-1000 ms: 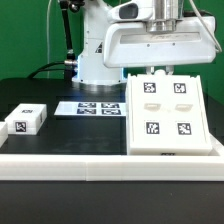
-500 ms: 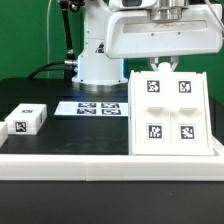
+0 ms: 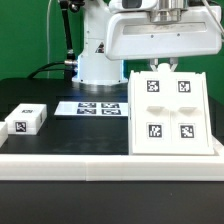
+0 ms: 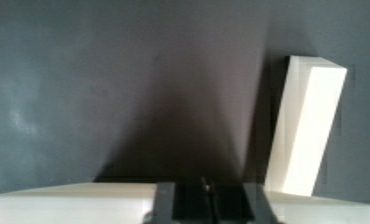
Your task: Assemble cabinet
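Cabinet (image 3: 170, 118) fills the exterior view's right, mid frame. Its four-tag face leans up toward the camera and its lower edge is just beside the white front rail (image 3: 80, 165). The marker board (image 3: 100, 107) lies flat at centre on the black table (image 3: 50, 95), and the small tagged block (image 3: 27, 120) is at the exterior view's left; only the block is well apart from the cabinet. The gripper (image 3: 160, 66) hangs right at the cabinet's upper edge. The jaws look narrow, but I cannot tell whether they pinch that edge or only sit over it.

Risk, as a judgement: any hold here would be on a thin edge of the biggest piece, so the body could pivot or slip out under its own weight. With no hold, a downward move would shove the edge and skid the cabinet along the rail.

The exterior view gives the tags, block, marker board and overall lean, but hides the finger gap. The wrist view gives only dark table and white surfaces close on both sides of the fingers, presumably cabinet parts, with no tags visible.
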